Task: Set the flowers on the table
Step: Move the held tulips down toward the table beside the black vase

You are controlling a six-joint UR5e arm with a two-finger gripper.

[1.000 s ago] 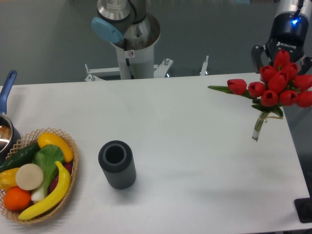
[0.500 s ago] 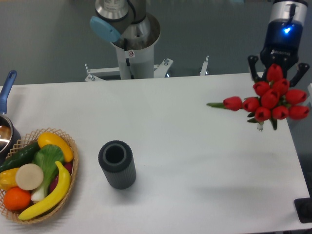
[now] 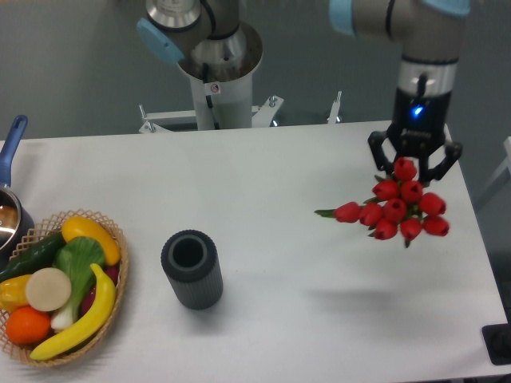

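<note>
The flowers (image 3: 396, 211) are a bunch of red tulips with one bloom and a green leaf sticking out to the left. They hang above the right part of the white table (image 3: 279, 175), heads toward the camera, stems hidden beneath the blooms. My gripper (image 3: 413, 166) points down right behind the bunch and is shut on it, its dark fingers (image 3: 378, 155) showing on either side of the top tulip. A faint shadow lies on the table below.
A dark ribbed cylinder vase (image 3: 191, 269) stands left of centre. A wicker basket (image 3: 110, 224) of fruit and vegetables sits at the front left, with a blue-handled pot (image 3: 9, 152) behind it. The arm's base (image 3: 219, 76) stands behind the table. A dark block (image 3: 499, 343) sits off the front right corner.
The gripper has lowered the flowers toward the right part of the table. The bunch has tilted so the stems no longer show.
</note>
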